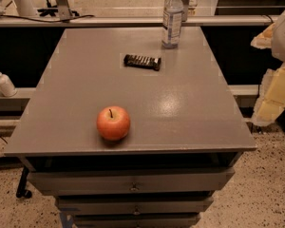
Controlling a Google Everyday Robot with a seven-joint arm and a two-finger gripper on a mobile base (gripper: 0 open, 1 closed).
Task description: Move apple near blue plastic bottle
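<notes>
Apple (113, 123): sitting near table (76, 80) front edge
Bottle (172, 18): standing at far edge, well apart
Hand (275, 87): hanging beyond table's right side, spread

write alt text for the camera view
A red apple sits at the front of a grey table, far from the blue plastic bottle at the back; a dark snack bar lies between. The robot's hand hangs off the right side.

Grey table (194, 108) carries the apple (113, 123) at front, a dark bar (142, 61) midway, the blue plastic bottle (172, 18) at back; gripper (275, 87) off its right edge
</notes>
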